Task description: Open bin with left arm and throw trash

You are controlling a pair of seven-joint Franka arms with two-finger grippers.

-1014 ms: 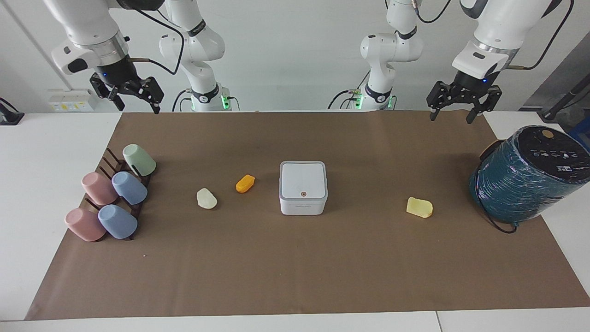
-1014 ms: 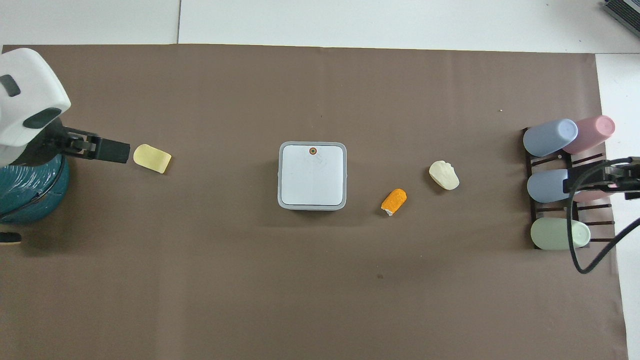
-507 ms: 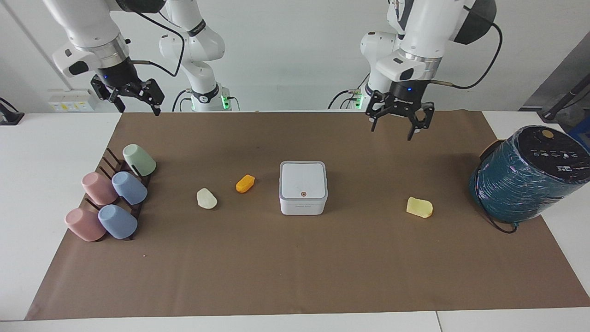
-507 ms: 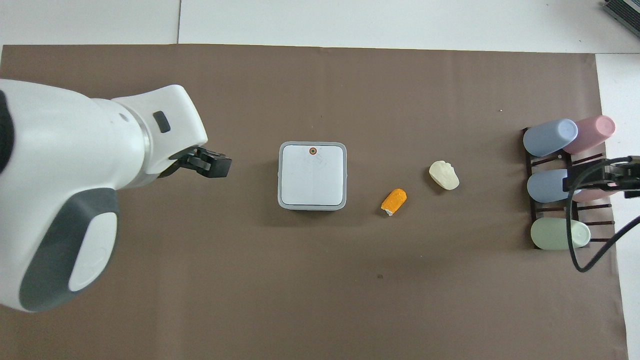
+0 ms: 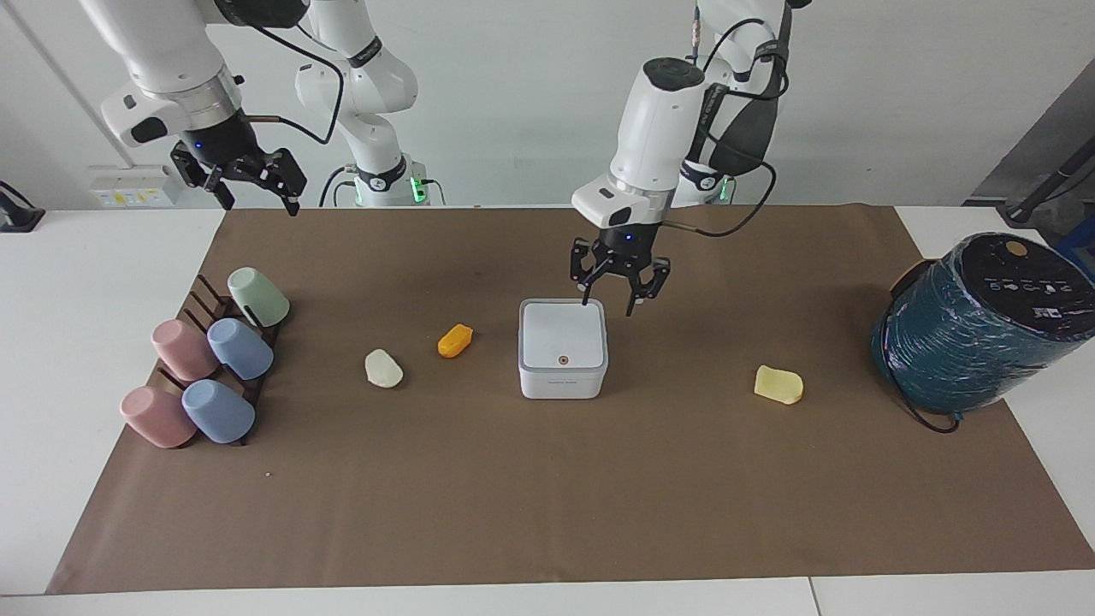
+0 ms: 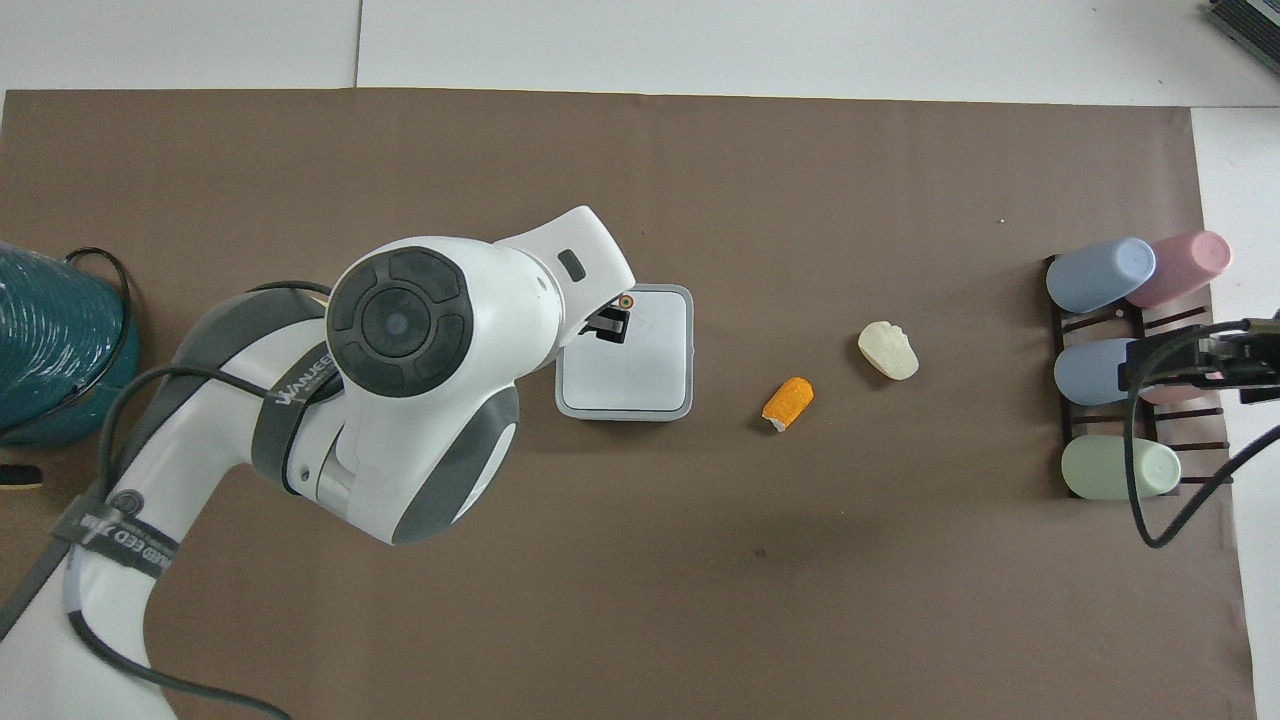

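The white bin (image 5: 563,346) stands mid-table with its grey-edged lid shut and the round button (image 5: 562,360) on the lid's side farther from the robots. It also shows in the overhead view (image 6: 640,370). My left gripper (image 5: 609,301) is open and empty, over the bin's edge farther from the robots, well clear of the lid. In the overhead view the left gripper (image 6: 606,327) shows beside the button (image 6: 626,300). Three trash lumps lie on the mat: cream (image 5: 383,369), orange (image 5: 454,340) and pale yellow (image 5: 778,385). My right gripper (image 5: 257,202) waits, open and raised.
A rack of pastel cups (image 5: 205,368) lies at the right arm's end of the table. A large teal wrapped cylinder (image 5: 984,321) stands at the left arm's end. The brown mat (image 5: 547,513) covers the table. In the overhead view the left arm hides the yellow lump.
My left arm has swung from over the teal cylinder's end of the table to over the bin and come down. The right arm has barely moved. Nothing on the mat has shifted.
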